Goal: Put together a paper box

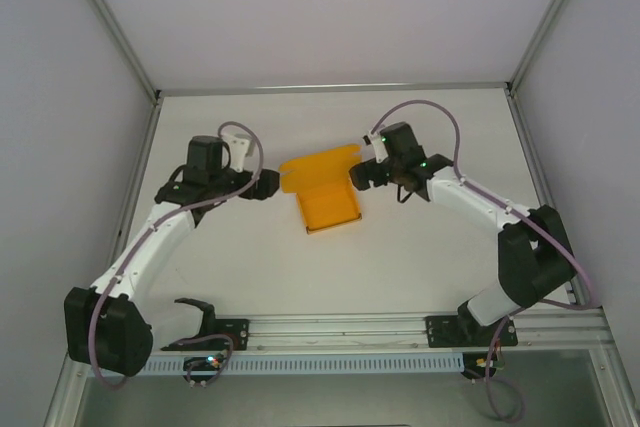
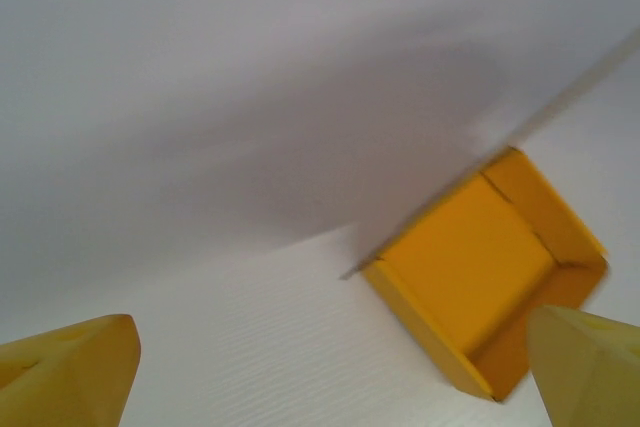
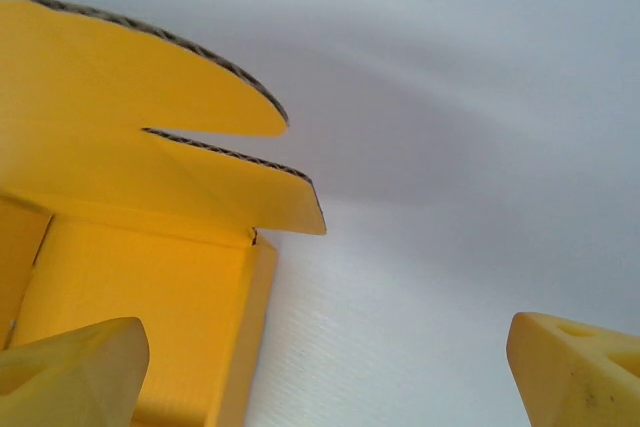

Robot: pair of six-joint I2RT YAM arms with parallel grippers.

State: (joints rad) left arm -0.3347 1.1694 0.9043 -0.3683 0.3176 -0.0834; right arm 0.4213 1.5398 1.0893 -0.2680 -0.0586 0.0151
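The paper box [image 1: 328,203] is a low orange-yellow tray in the middle of the table. Its lid flap [image 1: 318,167] stands up at the far end. My left gripper [image 1: 270,185] is just left of the box, open and apart from it. In the left wrist view the box [image 2: 470,277] lies ahead to the right, and the left gripper [image 2: 330,377] has bare table between its yellow fingertips [image 2: 70,372]. My right gripper [image 1: 360,175] is at the box's far right corner, open. In the right wrist view the box [image 3: 140,297] and its notched lid [image 3: 120,137] are on the left, by the right gripper's [image 3: 330,377] left fingertip [image 3: 75,372].
The white table [image 1: 420,257] is walled in by pale panels at the back and both sides. An aluminium rail [image 1: 340,327] carrying the arm bases runs along the near edge. Open tabletop lies in front of the box.
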